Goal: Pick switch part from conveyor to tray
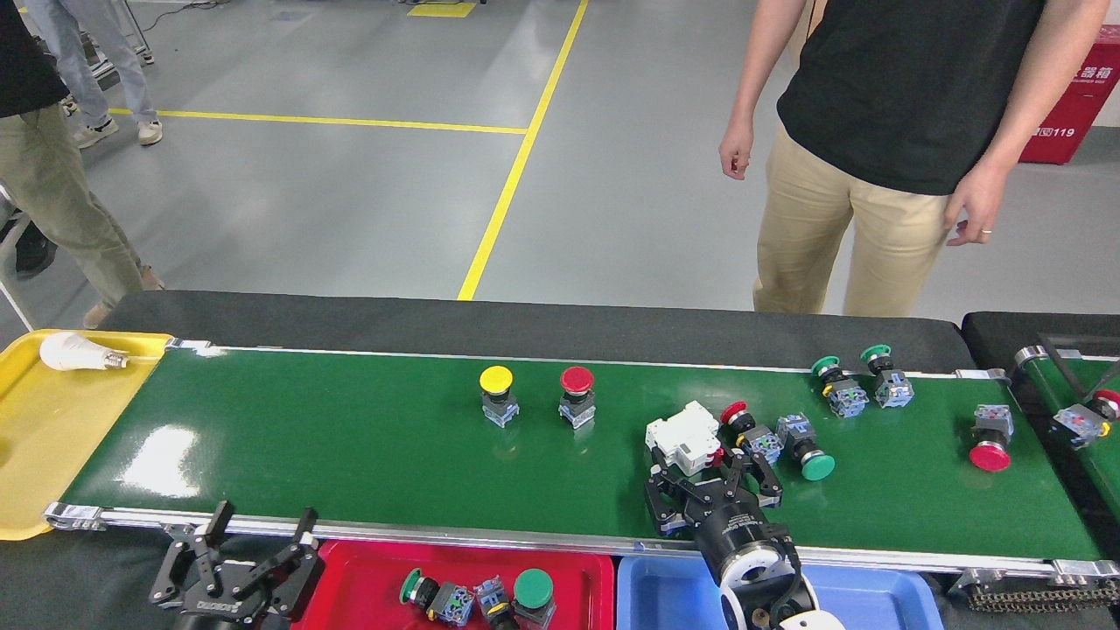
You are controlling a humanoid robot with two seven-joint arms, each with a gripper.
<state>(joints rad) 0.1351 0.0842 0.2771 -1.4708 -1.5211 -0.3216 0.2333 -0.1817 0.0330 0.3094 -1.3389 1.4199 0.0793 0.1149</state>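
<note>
Red-capped switch part with blue base (745, 429) lies sideways on glossy green conveyor (350, 437), just beyond right gripper (713, 490), jaws closing; left gripper (234, 560) open, far off.

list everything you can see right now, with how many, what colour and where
conveyor: one, green, across the middle
tray: one, red, near edge, holds push-button switches: three, two green caps visible
blue tray: one, right of the red
yellow tray: one, far left, holds light bulb: one, white
upright switches: two, yellow and red, belt centre
circuit breaker: one, white, belt right of centre
toppled switches: five, green and red caps, belt right
people: at least two, beyond belt
left gripper: open, empty
right gripper: closing, by the breaker
</note>
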